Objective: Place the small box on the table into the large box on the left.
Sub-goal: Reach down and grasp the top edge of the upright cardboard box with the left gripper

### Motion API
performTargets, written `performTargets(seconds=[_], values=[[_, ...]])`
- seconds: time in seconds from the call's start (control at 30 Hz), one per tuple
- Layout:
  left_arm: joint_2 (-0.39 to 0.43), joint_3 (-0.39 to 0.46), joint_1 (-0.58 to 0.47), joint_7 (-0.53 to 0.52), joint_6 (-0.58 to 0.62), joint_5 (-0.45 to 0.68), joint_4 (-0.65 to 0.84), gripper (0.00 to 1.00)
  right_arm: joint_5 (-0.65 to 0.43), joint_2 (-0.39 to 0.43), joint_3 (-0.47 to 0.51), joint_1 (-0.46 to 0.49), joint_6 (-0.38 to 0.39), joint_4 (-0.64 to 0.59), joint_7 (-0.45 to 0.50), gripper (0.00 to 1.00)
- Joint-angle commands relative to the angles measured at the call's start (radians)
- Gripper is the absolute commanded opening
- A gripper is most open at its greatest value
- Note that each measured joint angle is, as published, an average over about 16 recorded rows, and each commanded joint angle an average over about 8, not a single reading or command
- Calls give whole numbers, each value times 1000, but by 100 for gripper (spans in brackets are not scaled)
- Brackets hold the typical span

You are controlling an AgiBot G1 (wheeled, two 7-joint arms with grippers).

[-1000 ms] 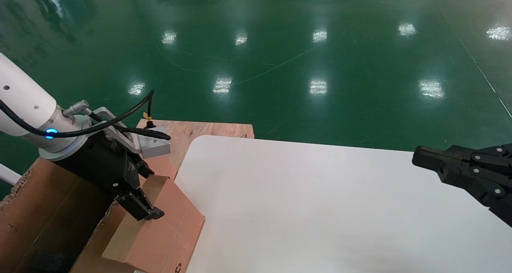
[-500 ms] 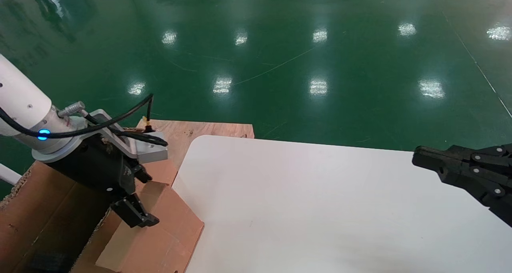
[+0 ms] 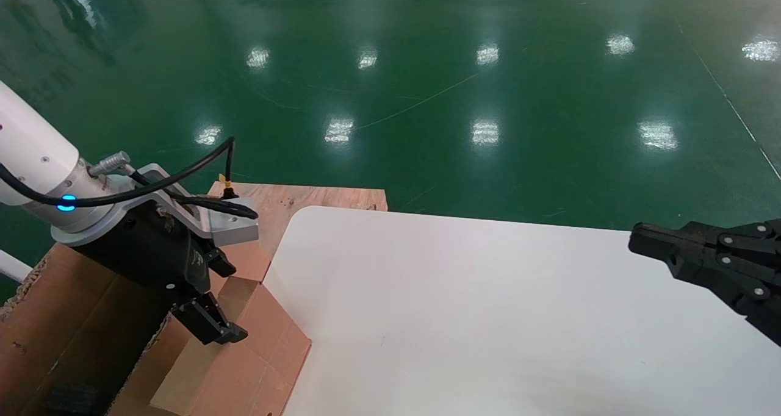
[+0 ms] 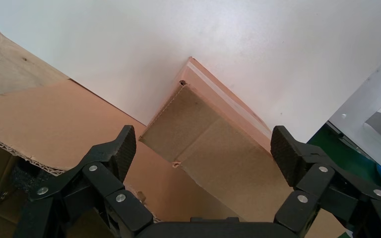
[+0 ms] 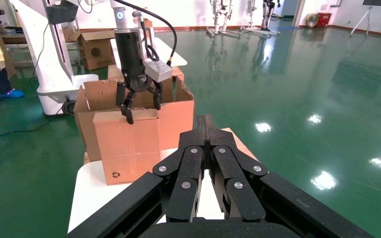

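The small box [image 3: 244, 349], plain brown cardboard, stands at the left edge of the white table [image 3: 488, 318], right beside the large box [image 3: 55, 324]. My left gripper [image 3: 223, 300] hovers over the small box's top end, open. In the left wrist view its fingers [image 4: 121, 148] stand wide on either side of the small box [image 4: 218, 148] without pressing it. The right wrist view shows the small box [image 5: 129, 148] upright in front of the large box [image 5: 176, 114], with the left gripper [image 5: 141, 106] straddling its top edge. My right gripper [image 3: 637, 239] is shut, parked over the table's right side.
A pale plywood board [image 3: 305, 199] lies behind the table's rounded corner. The large box's ragged flap [image 4: 54, 114] lies under the left gripper. Green glossy floor [image 3: 427, 99] surrounds the table. Another robot's white base [image 5: 54, 64] and more cartons [image 5: 96, 47] stand farther off.
The left gripper dipped left and down over the small box, then rose slightly. The small box shifted a little towards the large box. The right arm stayed still.
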Motion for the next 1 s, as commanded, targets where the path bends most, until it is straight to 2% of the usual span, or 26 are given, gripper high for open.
performTargets(seconds=[0.03,0.57,1.0], values=[[1,-2,3,2,0,2,5,100,0,0,0,0,0,0,0,0],[34,-14,-99,-23,0,-4,7,100,0,0,0,0,0,0,0,0],[50,9,-94,-30,-5,7,21,100,0,0,0,0,0,0,0,0]])
